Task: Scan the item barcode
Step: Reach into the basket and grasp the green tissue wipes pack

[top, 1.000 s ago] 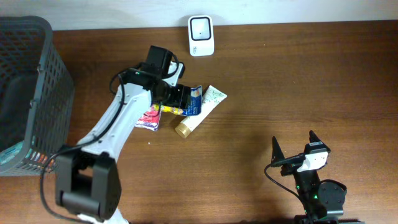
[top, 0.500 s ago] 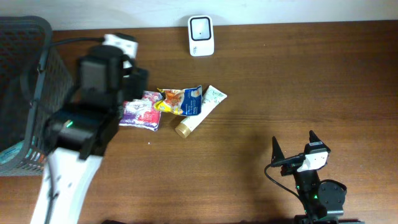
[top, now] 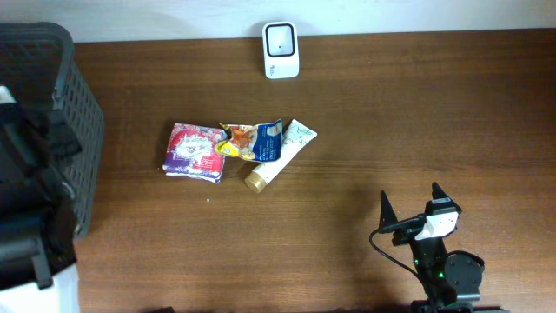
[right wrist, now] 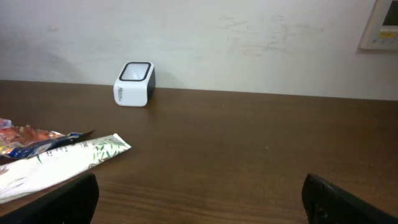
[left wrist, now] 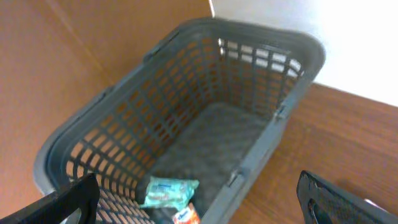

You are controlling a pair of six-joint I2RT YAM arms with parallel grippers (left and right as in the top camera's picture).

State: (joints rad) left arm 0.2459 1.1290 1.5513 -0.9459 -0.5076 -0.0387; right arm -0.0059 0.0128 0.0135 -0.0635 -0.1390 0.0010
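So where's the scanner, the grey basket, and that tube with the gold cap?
scanner (top: 281, 38), overhead view, on its top face.
grey basket (left wrist: 261, 34), left wrist view, on its far rim.
tube (top: 278, 155), overhead view, on the white body.

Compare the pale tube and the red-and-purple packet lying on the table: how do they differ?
The tube is long, narrow and pale with a gold cap; the packet is broad, flat and red and purple. The tube lies diagonally; the packet sits almost square to the table edge. Both lie on the table, unheld, flanking the blue-and-yellow wrapper.
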